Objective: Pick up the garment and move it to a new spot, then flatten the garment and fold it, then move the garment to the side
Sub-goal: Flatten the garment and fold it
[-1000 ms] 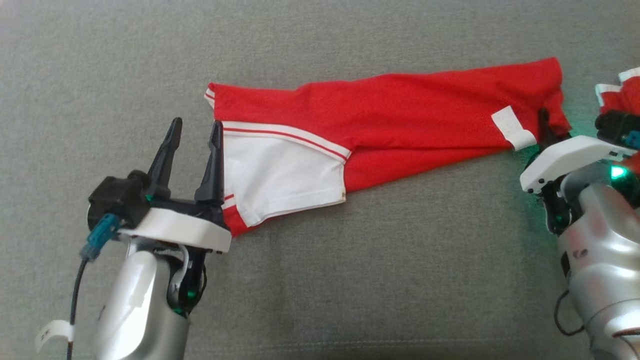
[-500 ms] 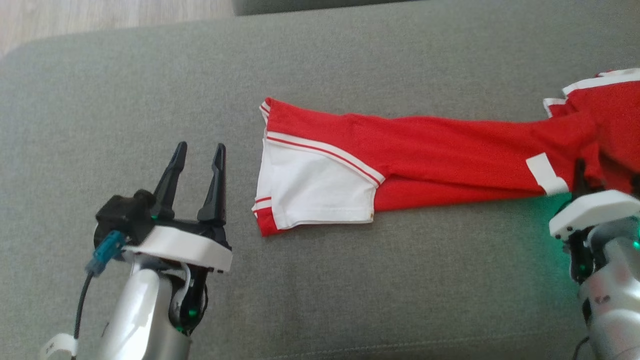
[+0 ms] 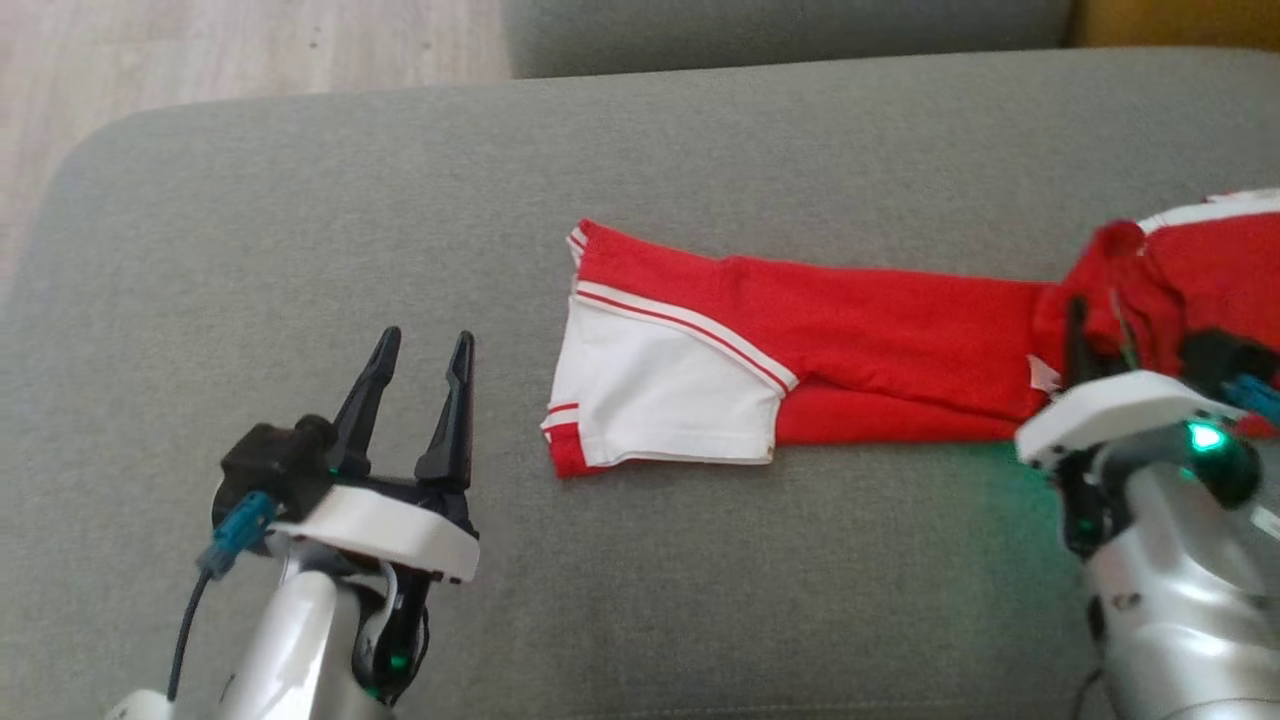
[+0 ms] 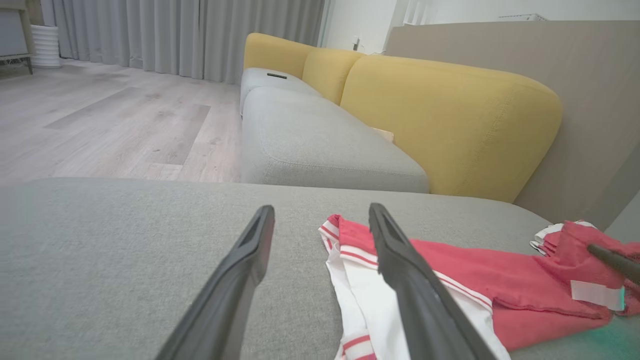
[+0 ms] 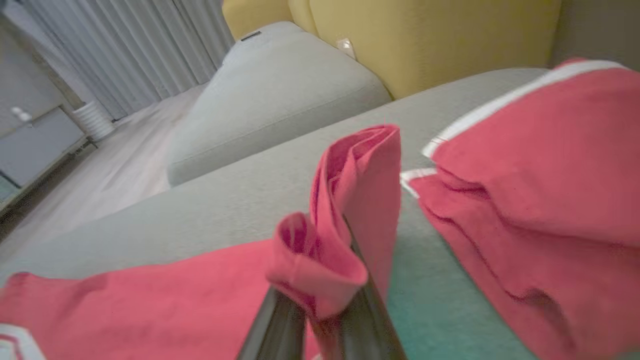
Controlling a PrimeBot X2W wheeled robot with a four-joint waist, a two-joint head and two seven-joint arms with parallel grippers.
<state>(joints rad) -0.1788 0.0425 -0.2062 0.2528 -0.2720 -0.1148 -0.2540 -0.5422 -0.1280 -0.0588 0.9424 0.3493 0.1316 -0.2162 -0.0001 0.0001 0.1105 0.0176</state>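
The garment point(image 3: 880, 330) is red with a white panel and white stripes at its left end. It lies stretched left to right on the grey cushion point(image 3: 300, 220). My right gripper point(image 3: 1092, 330) is shut on its right end, and the right wrist view shows the red cloth point(image 5: 350, 200) bunched and standing up between the fingers point(image 5: 280, 320). My left gripper point(image 3: 428, 338) stands open over bare cushion, a short way left of the white panel and apart from it. In the left wrist view the garment point(image 4: 500, 295) lies behind the right finger of that gripper point(image 4: 322, 210).
A second red piece with white trim point(image 3: 1220, 250) lies folded at the far right, close to my right gripper. Wooden floor point(image 3: 250, 50) lies beyond the cushion's rounded left corner. Another grey seat point(image 4: 310, 135) and yellow backrests point(image 4: 450, 120) stand behind.
The head camera has tilted up, shifting the whole picture. My right gripper has closed on the garment's right end and lifted it. A gap has opened between my left gripper and the garment.
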